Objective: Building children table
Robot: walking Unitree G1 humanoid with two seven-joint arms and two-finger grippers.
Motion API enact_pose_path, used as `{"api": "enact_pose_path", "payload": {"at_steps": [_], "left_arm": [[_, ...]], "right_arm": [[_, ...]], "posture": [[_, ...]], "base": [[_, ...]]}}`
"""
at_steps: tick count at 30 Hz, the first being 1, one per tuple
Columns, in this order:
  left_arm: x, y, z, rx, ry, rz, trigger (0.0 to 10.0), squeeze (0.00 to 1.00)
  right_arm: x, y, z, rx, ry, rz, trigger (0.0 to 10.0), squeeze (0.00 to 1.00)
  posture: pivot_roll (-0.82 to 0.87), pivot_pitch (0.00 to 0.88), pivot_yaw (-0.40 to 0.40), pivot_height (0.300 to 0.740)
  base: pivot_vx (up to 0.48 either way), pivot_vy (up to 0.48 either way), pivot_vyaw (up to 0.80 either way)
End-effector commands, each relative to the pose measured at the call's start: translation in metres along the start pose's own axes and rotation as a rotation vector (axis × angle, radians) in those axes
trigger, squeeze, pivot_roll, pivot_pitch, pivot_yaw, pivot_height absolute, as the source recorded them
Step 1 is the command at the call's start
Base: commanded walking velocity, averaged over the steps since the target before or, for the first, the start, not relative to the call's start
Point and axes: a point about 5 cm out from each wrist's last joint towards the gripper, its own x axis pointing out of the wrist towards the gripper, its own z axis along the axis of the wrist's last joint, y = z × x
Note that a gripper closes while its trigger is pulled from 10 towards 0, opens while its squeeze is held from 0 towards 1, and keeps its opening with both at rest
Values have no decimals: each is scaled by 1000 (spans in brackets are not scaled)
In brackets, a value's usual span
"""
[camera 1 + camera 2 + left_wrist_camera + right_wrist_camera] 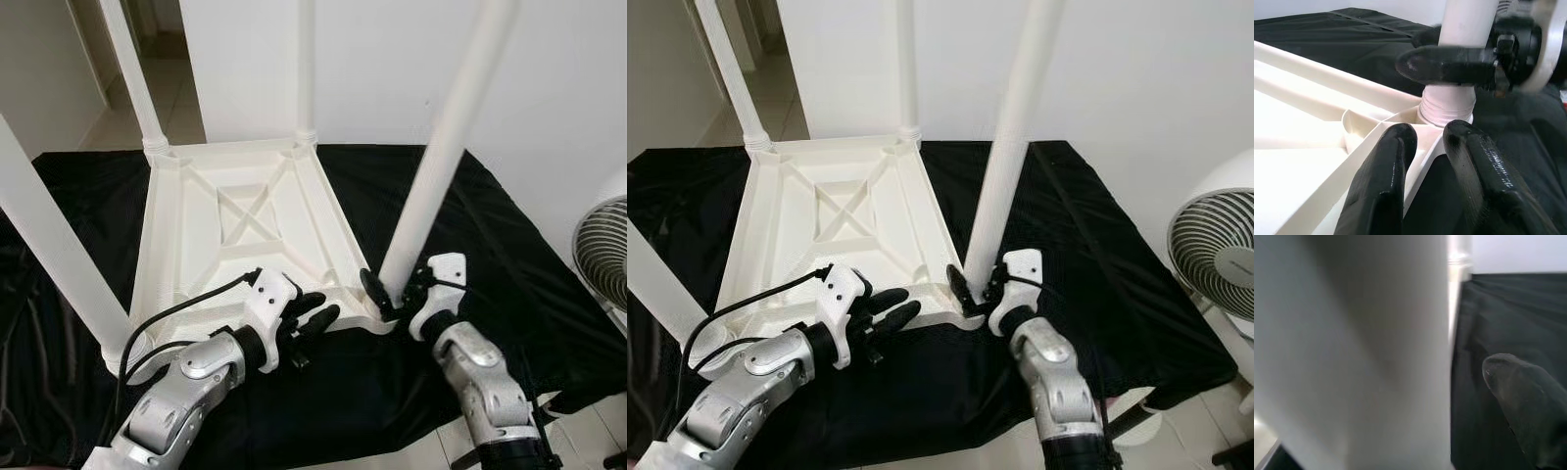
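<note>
A white plastic children table [235, 230] is seen upside down on a black cloth [509, 264], ribbed underside up, with four white legs standing upward at its corners. The near right leg [436, 166] is seated in its threaded corner socket [1445, 105]. The right gripper [384, 291] is open around the base of this leg, one finger [1449, 64] held across the leg's front, as the left wrist view shows. The left gripper [312, 321] is held at the tabletop's near edge, just beside that corner; its two fingers [1383, 181] are released, slightly parted, nothing between them. A white fan [1220, 250] stands at the far right.
</note>
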Motion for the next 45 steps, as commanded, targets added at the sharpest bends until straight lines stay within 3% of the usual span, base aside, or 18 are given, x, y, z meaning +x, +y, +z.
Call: {"api": "enact_pose_path", "payload": {"at_steps": [1, 6, 7, 11, 12, 21, 32, 37, 38, 45], "left_arm": [[1, -4, -3, 15, 18, -77, 10000, 0], [1, -5, -3, 21, 23, -95, 10000, 0], [0, -6, -3, 13, 21, -96, 10000, 0], [0, -6, -3, 3, 18, -96, 10000, 0], [0, -7, -3, 9, 16, -91, 10000, 0], [2, -12, -4, 2, 3, -66, 10000, 0], [3, -10, -4, 6, 2, -71, 10000, 0], [5, -10, -3, 7, -1, -76, 10000, 0], [6, -11, -4, 3, -1, -75, 10000, 0], [7, -12, -4, -3, -1, -84, 10000, 0]], "right_arm": [[0, 2, -1, -6, -1, 125, 10000, 0], [1, -3, 0, -31, 11, 208, 10000, 0], [5, -2, 0, -35, 18, 257, 8902, 0], [9, -1, -1, -38, 26, 312, 8902, 0], [11, 1, -4, -44, 40, 337, 0, 0], [9, -3, -17, -21, 81, 340, 0, 0], [8, -12, -29, -7, 107, 163, 0, 0], [9, -1, -31, 40, 74, -2, 0, 0], [10, 12, -30, 66, 46, -68, 0, 0], [11, 22, -32, 112, 37, -229, 0, 0]], "posture": [[-28, 0, 18, 740], [-19, 0, 16, 740], [-8, 0, 12, 740], [-8, 0, 12, 740], [8, 0, 3, 740], [32, 0, -16, 740], [14, 0, -10, 740], [7, 0, -3, 740], [-1, 0, 0, 740], [-12, 0, 11, 740]], "base": [[0, 0, 0], [0, 0, 0], [0, 0, 0], [0, 0, 0], [0, 0, 0], [0, 0, 0], [0, 0, 0], [0, 0, 0], [0, 0, 0], [0, 0, 0]]}}
